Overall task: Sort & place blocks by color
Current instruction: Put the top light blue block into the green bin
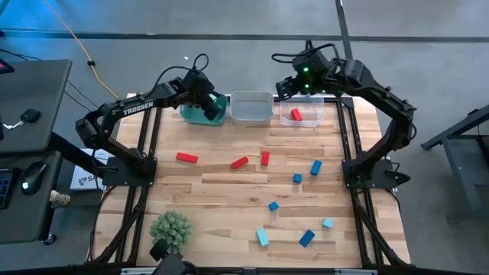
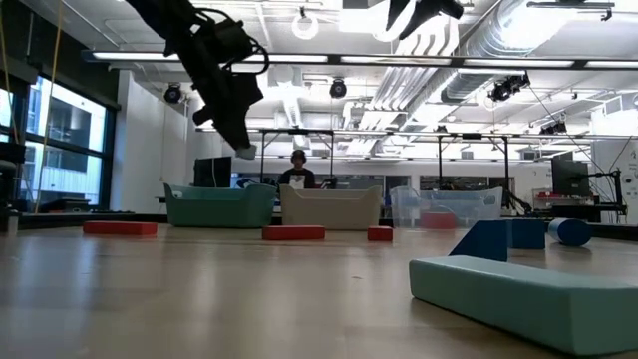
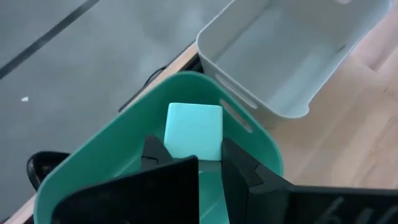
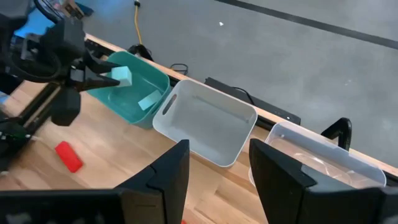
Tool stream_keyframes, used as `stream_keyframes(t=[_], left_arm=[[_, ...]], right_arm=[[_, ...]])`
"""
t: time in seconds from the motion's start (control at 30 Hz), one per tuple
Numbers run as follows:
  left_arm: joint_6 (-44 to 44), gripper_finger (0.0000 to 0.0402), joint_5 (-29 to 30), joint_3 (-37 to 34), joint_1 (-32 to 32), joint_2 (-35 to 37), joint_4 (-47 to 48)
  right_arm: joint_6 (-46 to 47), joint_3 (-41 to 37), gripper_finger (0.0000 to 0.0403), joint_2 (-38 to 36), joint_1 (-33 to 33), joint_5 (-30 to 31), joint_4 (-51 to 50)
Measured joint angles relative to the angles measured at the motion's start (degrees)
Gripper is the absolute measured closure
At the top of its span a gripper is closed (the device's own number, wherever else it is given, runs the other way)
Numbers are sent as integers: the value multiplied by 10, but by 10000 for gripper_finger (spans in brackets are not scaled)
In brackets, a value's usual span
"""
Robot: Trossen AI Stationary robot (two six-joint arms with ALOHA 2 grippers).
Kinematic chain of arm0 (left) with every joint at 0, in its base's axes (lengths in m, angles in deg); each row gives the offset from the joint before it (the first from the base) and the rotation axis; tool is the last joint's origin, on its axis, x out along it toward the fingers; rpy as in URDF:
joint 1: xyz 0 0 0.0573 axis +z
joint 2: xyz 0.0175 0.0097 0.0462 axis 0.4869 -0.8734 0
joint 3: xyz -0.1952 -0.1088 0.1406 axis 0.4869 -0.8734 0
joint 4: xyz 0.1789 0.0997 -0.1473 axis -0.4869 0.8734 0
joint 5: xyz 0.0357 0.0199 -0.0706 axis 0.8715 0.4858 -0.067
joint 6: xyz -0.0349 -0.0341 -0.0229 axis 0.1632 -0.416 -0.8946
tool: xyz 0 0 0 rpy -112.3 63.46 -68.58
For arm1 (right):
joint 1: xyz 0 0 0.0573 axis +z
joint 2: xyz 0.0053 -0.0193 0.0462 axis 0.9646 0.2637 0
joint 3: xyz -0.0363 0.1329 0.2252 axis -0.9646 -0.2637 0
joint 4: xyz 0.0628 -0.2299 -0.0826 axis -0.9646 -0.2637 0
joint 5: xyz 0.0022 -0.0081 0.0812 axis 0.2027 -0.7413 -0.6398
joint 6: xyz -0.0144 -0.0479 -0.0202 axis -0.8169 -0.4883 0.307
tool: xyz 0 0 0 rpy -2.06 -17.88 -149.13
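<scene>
My left gripper (image 1: 205, 101) hangs over the teal bin (image 1: 222, 114) at the table's far edge, shut on a light teal cube (image 3: 194, 132). A second teal block (image 4: 148, 101) lies inside that bin. My right gripper (image 1: 294, 88) hovers open above the clear bin (image 1: 312, 116), which holds a red block (image 1: 296, 114). Three red blocks (image 1: 240, 162) lie flat mid-table. Several blue blocks (image 1: 315, 167) and two teal ones (image 1: 262, 237) lie toward the near right. My left gripper pinches the light teal cube between its two fingers (image 3: 154, 152), one on each opposite side face (image 3: 214, 146). The fingers slant down from above. The cube is lifted clear, hanging over the inside of the teal bin (image 3: 93, 162).
A white bin (image 1: 252, 107) stands between the teal and clear bins along the far edge. A green spiky ball (image 1: 171, 228) sits at the near left corner. A person (image 2: 297, 172) shows in the room beyond the table. Bare wood lies left of the red blocks.
</scene>
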Motion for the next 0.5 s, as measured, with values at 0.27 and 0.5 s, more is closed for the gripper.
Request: stream_keyframes(t=[0.27, 0.5], left_arm=[[-62, 401, -19, 0, -9, -1, 31], [-163, 401, -21, 0, -16, -8, 43]], right_arm=[[3, 0, 245, 36, 1, 1, 1], [-28, 0, 245, 42, 0, 1, 8]])
